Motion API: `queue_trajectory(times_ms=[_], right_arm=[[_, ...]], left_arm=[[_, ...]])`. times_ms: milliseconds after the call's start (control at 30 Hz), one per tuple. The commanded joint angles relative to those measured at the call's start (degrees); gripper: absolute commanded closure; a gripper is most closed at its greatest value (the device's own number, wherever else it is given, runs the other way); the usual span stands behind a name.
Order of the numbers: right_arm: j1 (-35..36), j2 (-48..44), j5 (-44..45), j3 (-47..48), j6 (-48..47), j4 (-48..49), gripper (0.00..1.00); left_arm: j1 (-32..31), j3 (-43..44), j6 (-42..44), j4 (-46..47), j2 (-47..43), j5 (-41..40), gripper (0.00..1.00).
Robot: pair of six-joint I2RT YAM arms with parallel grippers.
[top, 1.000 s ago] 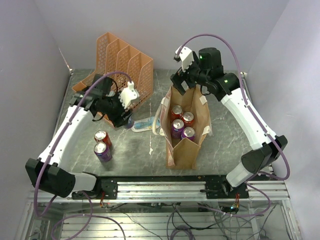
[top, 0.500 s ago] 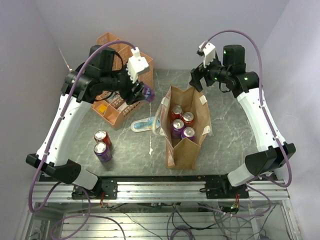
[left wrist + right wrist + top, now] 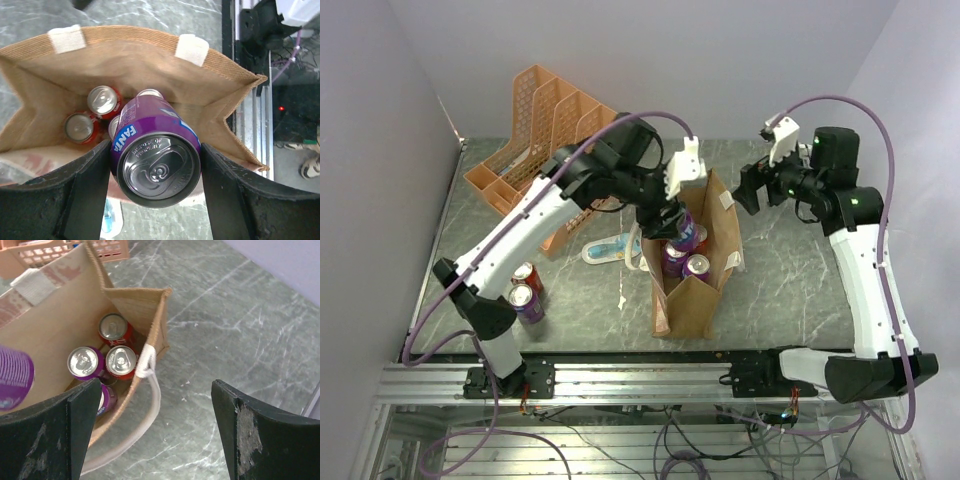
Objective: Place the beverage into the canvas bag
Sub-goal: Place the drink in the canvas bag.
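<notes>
The tan canvas bag [image 3: 692, 300] stands open in the middle of the table with several red and purple cans inside. My left gripper [image 3: 672, 230] is shut on a purple Fanta can [image 3: 686, 236] and holds it over the bag's far end. In the left wrist view the can [image 3: 156, 155] sits between my fingers [image 3: 87, 192], top towards the camera, above the bag's opening [image 3: 130, 55]. My right gripper [image 3: 750, 190] is open and empty, right of the bag's far rim. In the right wrist view my gripper [image 3: 155, 435] is over bare table beside the bag [image 3: 60, 305].
An orange mesh file organiser [image 3: 550, 120] stands at the back left. A red can [image 3: 524, 274] and a purple can [image 3: 527, 302] stand on the table at the left. A white and blue wrapper [image 3: 605, 248] lies left of the bag. A white strap handle [image 3: 152, 390] hangs outside.
My left arm has swung right from the organiser, carrying the purple can over the bag. My right gripper has drawn back to the right, away from the bag's rim.
</notes>
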Motion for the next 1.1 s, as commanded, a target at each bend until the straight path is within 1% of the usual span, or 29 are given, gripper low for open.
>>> queue_trajectory(times_ms=[0, 133, 300, 467, 600, 700, 900, 1067], right_arm=[[-5.30, -2.95, -3.72, -3.26, 3.91, 3.41, 0.09], [-8.32, -5.42, -5.90, -6.38, 6.09, 4.86, 0.09], [-9.23, -7.95, -4.99, -8.78, 5.61, 4.68, 0.09], [-10.56, -8.58, -5.64, -10.40, 7.01, 5.50, 0.09], [-11.43, -8.96, -6.23, -11.84, 8.48, 6.74, 0.09], [-11.82, -9.44, -6.72, -12.98, 8.81, 6.72, 0.09], [-11.79, -10.92, -8.08, -15.64, 9.09, 6.75, 0.09], [-11.79, -11.74, -13.66, -15.58, 9.19, 4.59, 0.09]], left_arm=[[-3.39, 1.06, 2.61, 4.17, 1.47, 0.69, 0.93], [-5.09, 2.68, 7.96, -2.27, 4.98, 2.08, 0.93], [-7.13, 5.64, 14.31, -10.58, 7.94, 4.99, 0.93], [-9.17, 4.08, 23.00, -15.76, 7.33, 7.23, 0.93], [-12.94, 1.56, 28.36, -18.27, 6.63, 7.18, 0.93], [-15.60, -0.65, 28.82, -17.59, 6.09, 5.94, 0.93], [-18.77, -2.26, 28.18, -16.61, 6.45, 2.69, 0.93], [-20.01, -3.21, 26.87, -14.43, 7.47, 1.38, 0.93]])
